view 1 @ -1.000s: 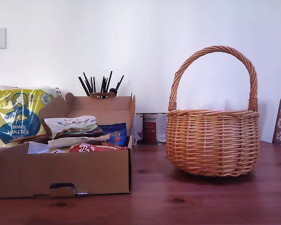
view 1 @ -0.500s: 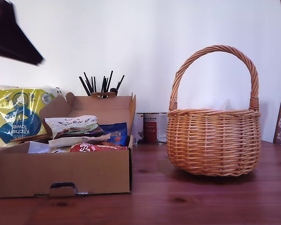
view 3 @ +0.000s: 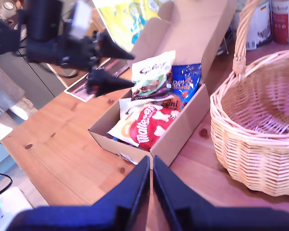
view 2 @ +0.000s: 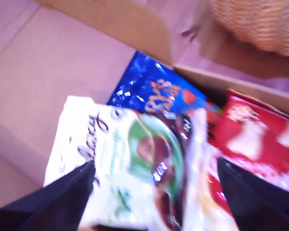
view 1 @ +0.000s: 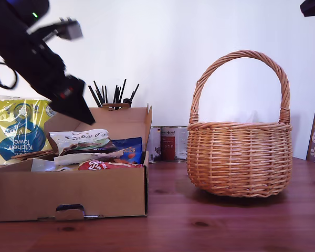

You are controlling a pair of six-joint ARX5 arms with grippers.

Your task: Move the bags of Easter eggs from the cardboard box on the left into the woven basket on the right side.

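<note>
In the exterior view, the shallow brown cardboard box [view 1: 68,197] sits by the bench's left edge, with the crinkly plastic bags of Easter eggs [view 1: 94,149] heaped inside. The white-and-green bag [view 2: 130,168] on top is best taken first, pinched squarely across its loose middle and lifted clear of the box wall. My first pincer [view 2: 154,192] is angled down over it, spread wide, empty. The round tan wicker basket [view 1: 239,157] stands rightward, apparently empty. My second pincer [view 3: 151,180] is held high, clenched on nothing.
</note>
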